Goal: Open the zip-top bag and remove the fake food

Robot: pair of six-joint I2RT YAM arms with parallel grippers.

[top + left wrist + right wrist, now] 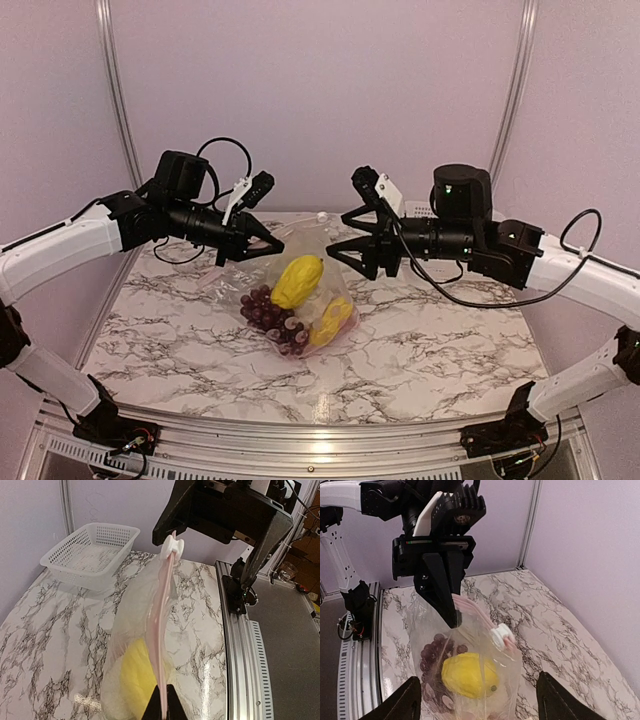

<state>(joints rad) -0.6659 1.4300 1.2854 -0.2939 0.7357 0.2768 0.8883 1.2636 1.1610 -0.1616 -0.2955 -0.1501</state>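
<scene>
The clear zip-top bag (300, 285) hangs from my left gripper (262, 248), which is shut on the left end of its pink zip strip (161, 630). The strip's white slider (173, 546) sits at the far end, close to my right gripper (338, 235). That gripper is open wide and holds nothing. In the right wrist view its gap (482, 702) faces the slider (501, 635). Inside the bag are a yellow lemon (467, 675), a dark purple grape cluster (268, 310) and another yellow piece (330, 322). The other fake food is hidden.
A white lattice basket (92, 552) stands at the table's back right, partly behind my right arm in the top view (420, 210). The marble table (170, 340) ends at a metal rail (240, 650) along its near edge.
</scene>
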